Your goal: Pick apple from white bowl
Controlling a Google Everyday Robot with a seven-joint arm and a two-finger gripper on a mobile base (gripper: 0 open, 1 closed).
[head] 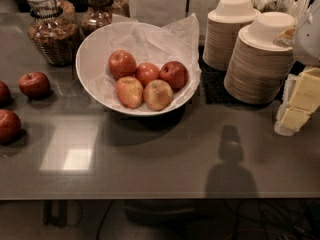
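Counter point(150, 174) front unused, gripper point(299, 109) sits right, jaws apart and empty, likely staged for apple point(147, 74) in white bowl point(92, 59).

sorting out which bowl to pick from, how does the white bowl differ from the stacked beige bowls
The white bowl is wide, alone and open side up; the beige bowls are smaller and stacked upside down. The white bowl is paper-lined and holds apples; the beige bowls show none. Both sit on the counter. The gripper is at the right edge, beside the stacks.
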